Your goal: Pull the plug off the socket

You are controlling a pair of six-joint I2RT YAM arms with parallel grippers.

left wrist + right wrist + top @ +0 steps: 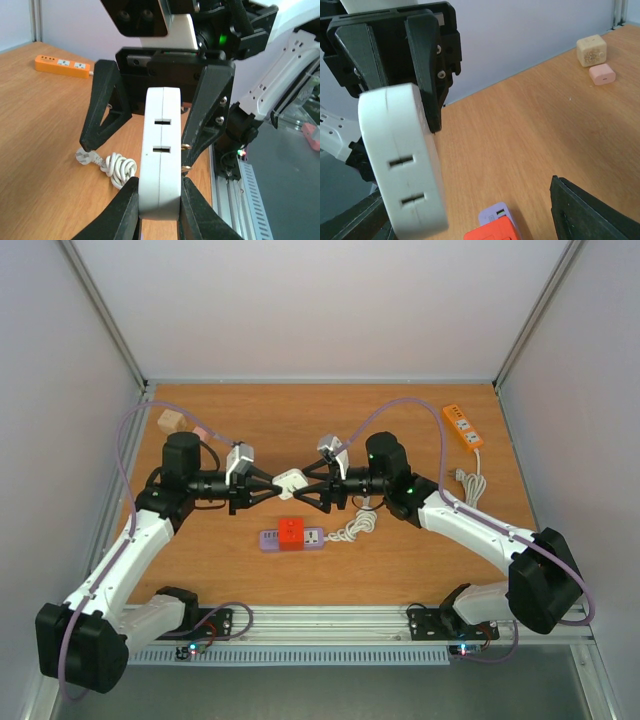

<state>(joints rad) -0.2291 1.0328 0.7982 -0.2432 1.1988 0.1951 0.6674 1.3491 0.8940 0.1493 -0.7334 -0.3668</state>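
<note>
Pinching the white adapter point(159, 150) with our left gripper point(159, 200), we have our right gripper point(465, 200) spread wide around it.

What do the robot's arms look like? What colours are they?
Both the left arm and right arm have white shells with chunky black joints. A lilac cable loops along each. The fingers are black, hollow triangles, and a tiny green light glows on the right arm.

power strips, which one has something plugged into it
The purple strip, the nearer one, carrying an orange-red plug; the orange strip far right has nothing in it.
</note>
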